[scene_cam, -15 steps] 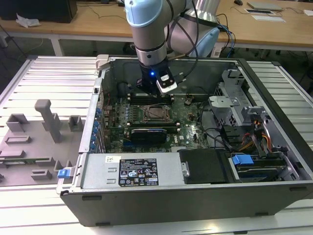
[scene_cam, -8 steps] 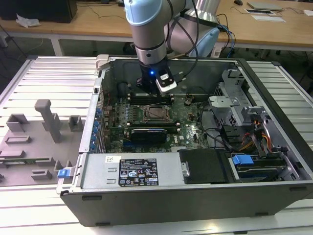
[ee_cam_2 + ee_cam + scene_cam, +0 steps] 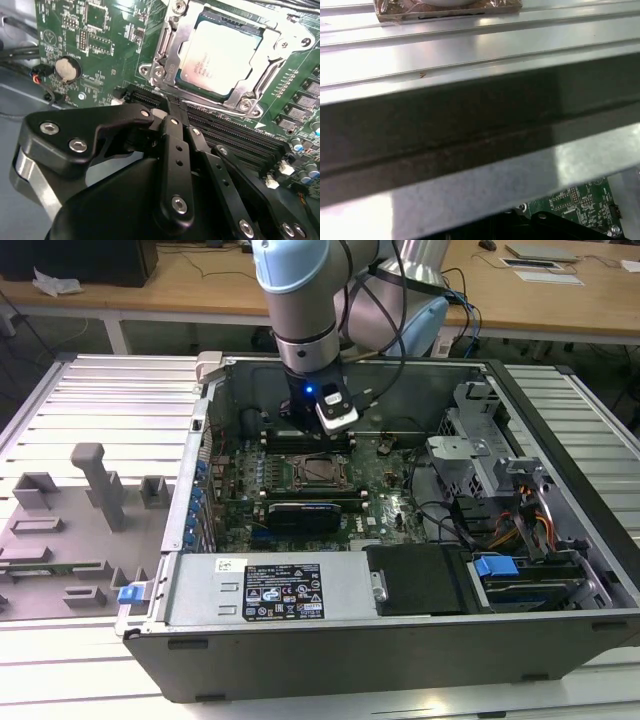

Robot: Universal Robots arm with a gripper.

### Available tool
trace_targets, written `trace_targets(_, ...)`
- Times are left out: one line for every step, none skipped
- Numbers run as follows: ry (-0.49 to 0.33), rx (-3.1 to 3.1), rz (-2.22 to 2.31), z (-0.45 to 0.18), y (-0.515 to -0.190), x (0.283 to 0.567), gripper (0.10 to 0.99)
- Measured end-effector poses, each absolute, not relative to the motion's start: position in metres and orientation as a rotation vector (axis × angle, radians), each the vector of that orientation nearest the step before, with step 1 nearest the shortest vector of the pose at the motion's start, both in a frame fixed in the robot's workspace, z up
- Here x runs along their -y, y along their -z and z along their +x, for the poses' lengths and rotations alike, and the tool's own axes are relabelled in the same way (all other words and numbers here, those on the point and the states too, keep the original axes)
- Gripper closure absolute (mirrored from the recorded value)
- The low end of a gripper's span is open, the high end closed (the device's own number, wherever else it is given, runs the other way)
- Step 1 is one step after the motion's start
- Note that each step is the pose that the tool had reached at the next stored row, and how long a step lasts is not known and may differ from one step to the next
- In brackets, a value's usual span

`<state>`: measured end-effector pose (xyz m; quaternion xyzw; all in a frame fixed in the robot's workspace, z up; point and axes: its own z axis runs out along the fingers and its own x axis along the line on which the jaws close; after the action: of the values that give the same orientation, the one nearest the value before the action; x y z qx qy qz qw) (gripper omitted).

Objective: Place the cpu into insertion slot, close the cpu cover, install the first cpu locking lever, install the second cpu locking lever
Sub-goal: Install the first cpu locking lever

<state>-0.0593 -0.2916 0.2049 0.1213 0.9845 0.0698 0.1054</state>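
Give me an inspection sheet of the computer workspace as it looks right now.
Surface: grooved metal table carrying an open computer case.
Job's things: cpu lies in the insertion slot; cpu cover is down around it.
Clutter: grey fixture blocks on the exterior view's left.
Grippers: gripper hangs beside the slot over the memory slots, jaws together, holding nothing.
Cables: black bundle along the arm; orange and black leads by the drive bays.
Surroundings: wooden desks behind.
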Motion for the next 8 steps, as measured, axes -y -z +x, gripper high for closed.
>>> trace_targets(-0.202,-2.897,0.381,-0.0595,-0.2038,0.2916,0.980)
trace_targets(-0.201,-2.896,0.390,-0.0596,-0.2033,0.2916,0.980)
trace_targets(-0.200,-2.894,0.398,-0.0596,-0.2029,0.2916,0.980)
trace_targets(-0.197,-2.891,0.416,-0.0597,-0.2020,0.2916,0.980)
trace_targets(-0.195,-2.889,0.425,-0.0597,-0.2018,0.2916,0.980)
trace_targets(-0.194,-2.888,0.432,-0.0598,-0.2018,0.2917,0.980)
trace_targets(-0.193,-2.888,0.433,-0.0598,-0.2018,0.2917,0.980)
trace_targets(-0.193,-2.888,0.434,-0.0598,-0.2018,0.2916,0.980)
